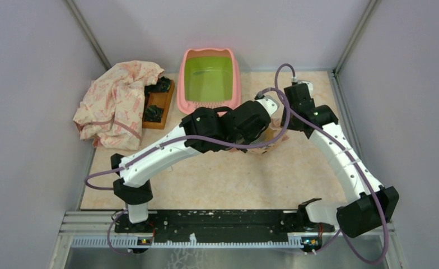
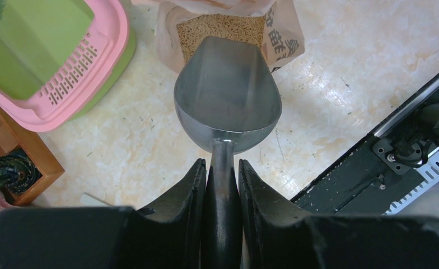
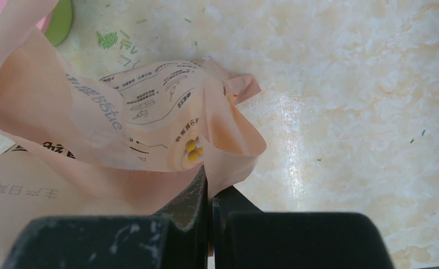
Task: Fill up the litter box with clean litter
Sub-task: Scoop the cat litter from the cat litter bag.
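The litter box point(image 1: 209, 78), pink rim and lime-green inside, stands at the back centre and shows again as the litter box point(image 2: 66, 67) at the upper left of the left wrist view. My left gripper point(image 2: 222, 165) is shut on the handle of a silver metal scoop point(image 2: 227, 89). The scoop's bowl is empty and its tip lies at the open mouth of the peach-pink bag point(image 2: 279, 39). Inside the mouth lies the clean litter point(image 2: 220, 28), tan granules. My right gripper point(image 3: 210, 182) is shut on the bag's point(image 3: 122, 123) top edge and holds it up.
A crumpled pink patterned cloth point(image 1: 119, 103) lies at the back left beside a small wooden tray point(image 1: 158, 103) with dark items. Grey walls close in the table on three sides. The black base rail point(image 1: 223, 224) runs along the near edge.
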`<action>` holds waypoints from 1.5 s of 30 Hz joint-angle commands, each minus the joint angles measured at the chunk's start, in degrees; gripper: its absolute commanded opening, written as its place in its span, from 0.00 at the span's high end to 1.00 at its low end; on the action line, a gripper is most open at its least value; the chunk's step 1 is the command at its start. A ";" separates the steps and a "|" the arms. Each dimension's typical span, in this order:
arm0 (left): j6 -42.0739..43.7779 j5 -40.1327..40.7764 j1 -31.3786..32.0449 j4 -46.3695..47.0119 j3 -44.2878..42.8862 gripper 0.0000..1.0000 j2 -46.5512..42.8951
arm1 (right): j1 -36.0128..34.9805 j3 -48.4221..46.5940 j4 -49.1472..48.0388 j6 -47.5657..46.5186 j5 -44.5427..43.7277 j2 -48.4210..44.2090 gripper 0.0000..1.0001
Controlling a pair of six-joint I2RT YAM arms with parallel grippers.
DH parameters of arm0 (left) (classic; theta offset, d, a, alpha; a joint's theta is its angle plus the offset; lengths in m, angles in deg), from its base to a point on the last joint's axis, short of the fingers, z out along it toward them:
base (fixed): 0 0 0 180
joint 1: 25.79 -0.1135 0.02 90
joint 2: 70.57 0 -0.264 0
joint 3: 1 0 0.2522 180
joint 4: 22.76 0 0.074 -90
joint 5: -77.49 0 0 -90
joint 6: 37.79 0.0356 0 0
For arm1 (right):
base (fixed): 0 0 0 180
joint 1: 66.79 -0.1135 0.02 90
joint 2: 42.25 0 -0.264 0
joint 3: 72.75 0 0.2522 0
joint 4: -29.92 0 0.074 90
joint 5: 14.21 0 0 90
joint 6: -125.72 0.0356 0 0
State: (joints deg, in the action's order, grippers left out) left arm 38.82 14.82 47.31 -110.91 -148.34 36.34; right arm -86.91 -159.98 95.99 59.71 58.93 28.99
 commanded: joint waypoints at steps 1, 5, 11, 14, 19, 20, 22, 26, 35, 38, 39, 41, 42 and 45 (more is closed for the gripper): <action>1.83 -0.80 -0.42 -0.04 -3.08 0.79 1.35 | -1.48 0.74 -0.50 0.46 -1.84 -3.29 1.00; 2.03 -0.81 -0.55 0.00 -2.63 0.79 2.51 | -3.39 2.07 -0.37 1.30 -2.43 -4.40 1.00; 1.50 0.81 -0.60 -0.82 -0.96 0.79 4.01 | -7.24 4.53 -0.34 3.25 -3.97 -6.22 1.00; 0.65 2.03 -0.63 -1.83 0.26 0.79 4.58 | -8.43 6.63 -0.85 5.29 -4.63 -7.82 1.00; -1.02 2.78 -0.55 -3.94 1.92 0.80 5.52 | -8.45 9.55 -1.38 9.05 -7.07 -11.07 1.00; -1.37 2.95 -0.51 -4.35 2.18 0.80 5.72 | -8.45 9.69 -1.22 9.85 -7.53 -11.64 1.00; -1.90 2.84 -0.44 -4.47 3.29 0.80 5.58 | -8.45 10.16 -1.36 11.95 -8.16 -13.24 1.00; -2.91 2.29 -0.15 -2.40 7.37 0.80 4.05 | -8.45 11.05 -1.75 15.34 -8.07 -16.64 1.00; -5.58 4.41 0.73 -2.57 12.43 0.81 4.73 | -8.45 17.73 -4.96 21.54 -2.92 -21.85 1.00; -5.87 6.94 0.73 -0.99 14.66 0.81 4.54 | -8.45 17.88 -5.09 22.08 -2.68 -21.70 1.00; -5.74 7.86 0.68 -0.38 15.66 0.81 4.53 | -8.45 17.78 -5.17 22.41 -2.58 -21.87 1.00; -5.33 9.32 0.52 0.78 17.35 0.81 4.73 | -8.45 17.46 -5.40 22.65 -2.03 -22.22 1.00; -5.33 9.69 0.38 1.12 17.91 0.81 4.98 | -8.45 17.26 -5.27 22.78 -2.02 -22.27 1.00; -4.46 9.59 -0.37 2.26 18.50 0.81 5.72 | -8.45 17.01 -4.93 23.33 -2.35 -22.60 1.00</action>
State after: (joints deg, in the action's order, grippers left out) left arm 33.40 20.13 48.58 -107.63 -131.29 40.87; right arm -94.76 -142.02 92.98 81.96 55.32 8.05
